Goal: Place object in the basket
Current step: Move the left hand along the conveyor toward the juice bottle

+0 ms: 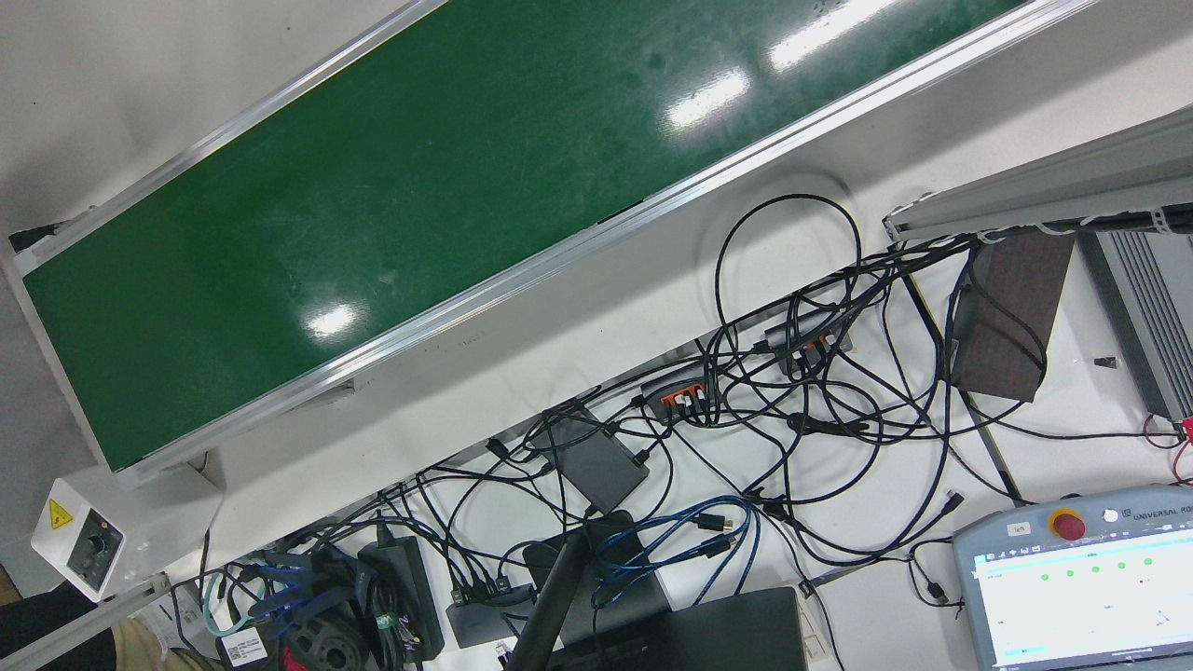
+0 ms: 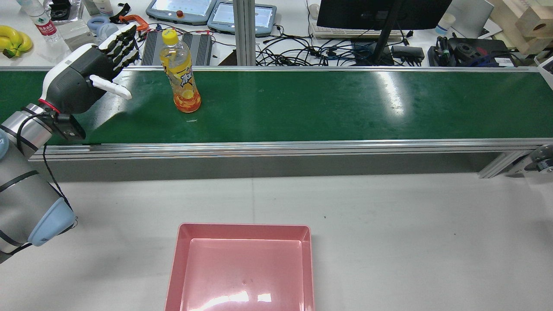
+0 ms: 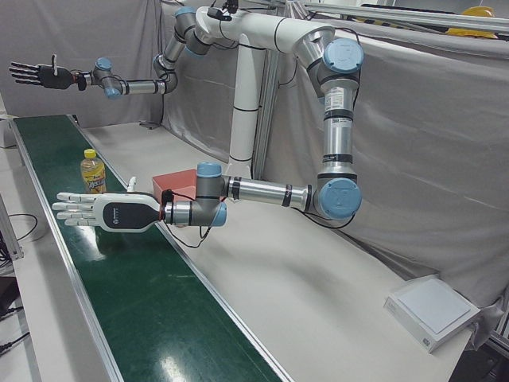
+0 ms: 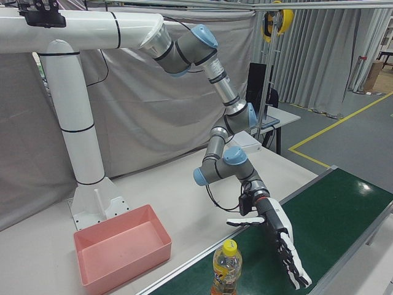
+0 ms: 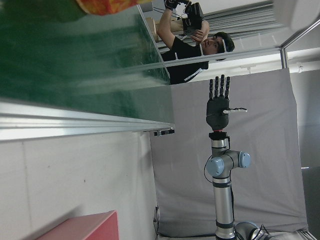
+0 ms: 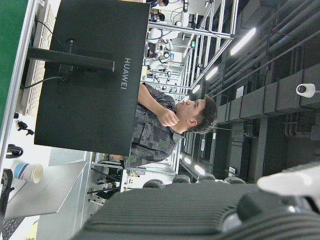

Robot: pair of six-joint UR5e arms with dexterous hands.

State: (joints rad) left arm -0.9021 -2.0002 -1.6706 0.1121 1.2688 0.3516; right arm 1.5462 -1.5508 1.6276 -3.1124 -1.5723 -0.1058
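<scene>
Pink basket (image 2: 242,268) waits empty while the left robot hand (image 2: 93,71), fingers spread and holding nothing, nears the bottle (image 2: 181,73); grasping comes next.

Front view: overhead, near, looks down on belt (image 1: 391,205) edge plus cable clutter (image 1: 792,391); no arm. Rear view: high behind arms, facing fwd/down over bench (image 2: 389,224), belt, tray (image 2: 242,263). Left-front and right-front views: opposite front corners, wide, facing the station; both share belt, bottle (image 3: 93,172), left hand (image 3: 107,212) w/ rear view. Left hand view: on its side, low beside belt, sees right hand (image 5: 219,105). Right hand view: on its side, faces monitor (image 6: 85,75) past belt.
</scene>
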